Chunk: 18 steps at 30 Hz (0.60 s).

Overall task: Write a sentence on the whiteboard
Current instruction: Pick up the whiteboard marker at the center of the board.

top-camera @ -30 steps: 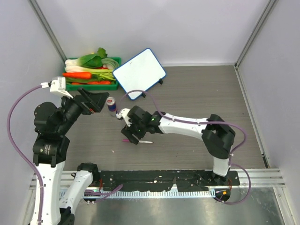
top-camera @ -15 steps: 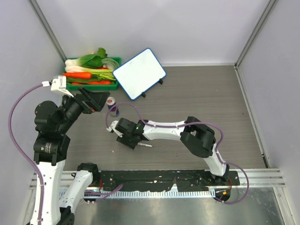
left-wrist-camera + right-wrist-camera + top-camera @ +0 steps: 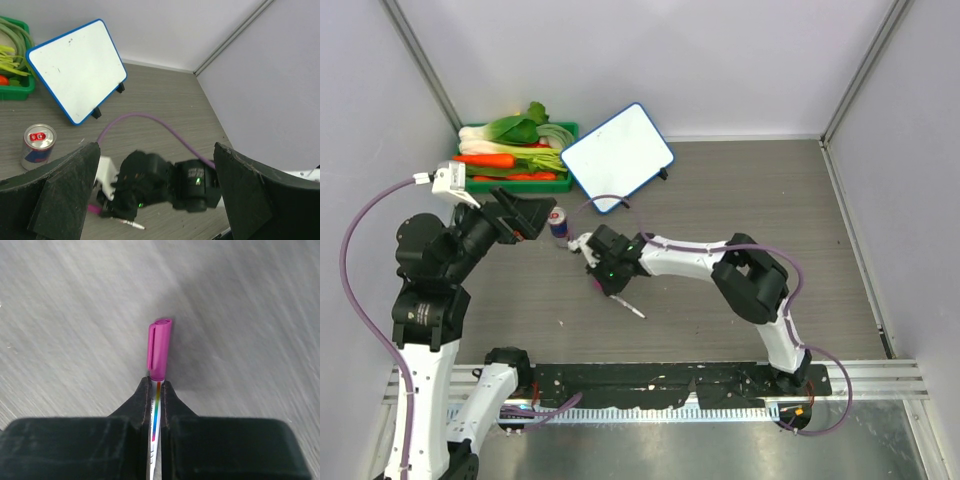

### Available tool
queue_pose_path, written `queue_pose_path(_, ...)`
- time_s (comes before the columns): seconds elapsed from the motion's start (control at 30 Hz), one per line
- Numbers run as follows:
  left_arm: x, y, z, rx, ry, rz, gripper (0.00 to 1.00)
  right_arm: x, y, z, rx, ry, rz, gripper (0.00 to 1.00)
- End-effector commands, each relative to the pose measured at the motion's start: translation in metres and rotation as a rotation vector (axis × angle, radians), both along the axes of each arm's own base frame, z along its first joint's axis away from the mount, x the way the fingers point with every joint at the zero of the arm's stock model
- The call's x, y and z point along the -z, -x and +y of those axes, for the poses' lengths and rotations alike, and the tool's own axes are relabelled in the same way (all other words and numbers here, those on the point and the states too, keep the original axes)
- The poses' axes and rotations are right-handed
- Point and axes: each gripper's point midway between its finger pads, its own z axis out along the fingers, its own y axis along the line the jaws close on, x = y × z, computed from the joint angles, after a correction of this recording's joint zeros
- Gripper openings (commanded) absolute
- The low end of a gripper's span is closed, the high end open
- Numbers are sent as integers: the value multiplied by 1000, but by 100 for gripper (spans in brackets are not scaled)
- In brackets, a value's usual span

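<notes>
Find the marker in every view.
Top external: marker centre-left, in the right gripper.
Left wrist: bottom edge, left of centre.
Right wrist: centre, pink cap pointing up.
Shared landmark: the right gripper, shut on it.

The whiteboard (image 3: 75, 70) stands tilted. Left of it is a green tray (image 3: 19, 89), and below it a can (image 3: 38, 146). Further below, the right gripper (image 3: 111, 214) sits over a marker (image 3: 93, 208), with a purple cable (image 3: 150, 119) arching above.
</notes>
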Motion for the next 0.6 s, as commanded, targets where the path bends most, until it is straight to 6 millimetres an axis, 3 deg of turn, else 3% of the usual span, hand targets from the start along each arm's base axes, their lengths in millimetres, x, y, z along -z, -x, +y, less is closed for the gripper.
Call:
queue_pose_path(0.0, 9, -1, -5, 37, -19, 42, 100, -69, -40, -11, 186, -245, 28, 1)
queue_pose_path(0.03, 14, -3, -6, 45, -17, 64, 100, -73, -52, -23, 258, -275, 56, 1)
queue_pose_path(0.07, 18, -4, -9, 60, -12, 82, 100, -100, -65, -26, 292, -361, 19, 1)
queue_pose_path(0.1, 23, -6, -12, 77, -8, 102, 100, -101, -73, -41, 362, -394, 58, 1)
queue_pose_path(0.13, 27, -8, -14, 90, -1, 118, 100, -131, -93, -53, 410, -487, 16, 1)
queue_pose_path(0.17, 32, -10, -17, 101, 8, 138, 100, -152, -97, -64, 464, -572, 16, 1)
queue_pose_path(0.27, 48, -19, -26, 146, 49, 200, 100, -197, -124, -110, 612, -759, -18, 1)
queue_pose_path(0.4, 70, -33, -51, 256, 151, 270, 100, -239, -132, -173, 820, -971, -23, 1)
queue_pose_path(0.43, 71, -37, -60, 279, 169, 263, 100, -249, -126, -184, 832, -1018, -41, 1)
queue_pose_path(0.47, 75, -42, -69, 297, 173, 272, 100, -245, -128, -198, 886, -1039, -26, 1)
queue_pose_path(0.5, 80, -47, -82, 319, 168, 285, 100, -261, -123, -206, 890, -1084, -55, 1)
queue_pose_path(0.57, 87, -52, -116, 389, 143, 300, 100, -270, -119, -220, 931, -1124, -70, 2)
